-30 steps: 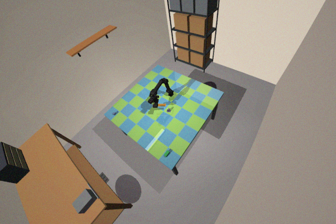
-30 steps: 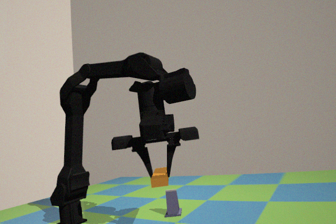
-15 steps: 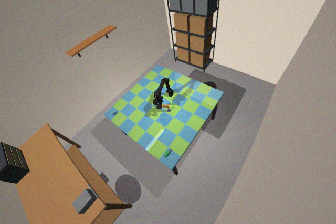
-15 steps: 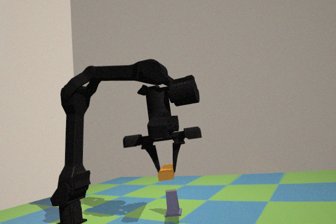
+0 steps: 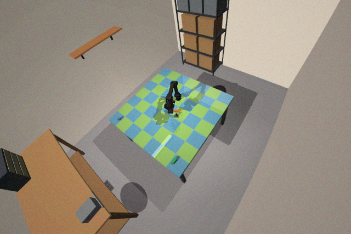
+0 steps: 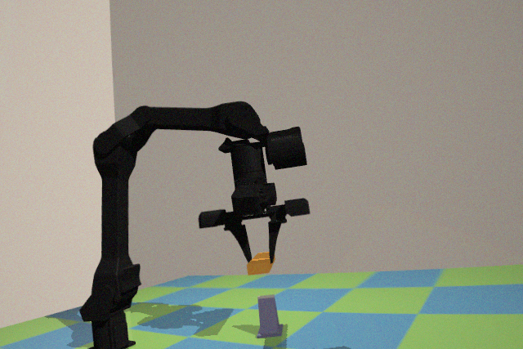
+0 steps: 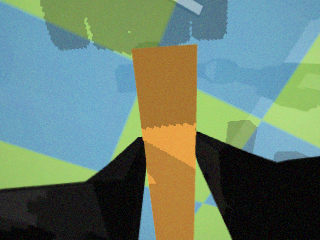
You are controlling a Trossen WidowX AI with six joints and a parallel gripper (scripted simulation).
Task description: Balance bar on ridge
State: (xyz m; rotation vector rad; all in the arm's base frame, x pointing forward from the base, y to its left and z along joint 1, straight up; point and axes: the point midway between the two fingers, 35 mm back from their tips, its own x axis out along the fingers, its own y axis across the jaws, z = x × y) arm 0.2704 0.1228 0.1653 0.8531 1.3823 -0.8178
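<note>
An orange bar point(image 5: 177, 110) point(image 6: 258, 266) point(image 7: 167, 90) is held in the air between the fingertips of my gripper point(image 6: 261, 259) point(image 7: 168, 140). My gripper is shut on the bar, with one finger on each long side. The purple-grey ridge point(image 5: 176, 114) point(image 6: 268, 315) stands upright on the checkered table. In the exterior view the bar appears above the ridge, with a visible gap between them. The ridge is not seen in the wrist view. The bar's near end runs out of the bottom of the wrist view.
The blue and green checkered table point(image 5: 149, 137) point(image 6: 464, 298) carries a green block point(image 5: 174, 160) near its front corner, a small grey-blue object point(image 5: 120, 118) at its left corner and a pale strip point(image 5: 162, 145) near the front edge.
</note>
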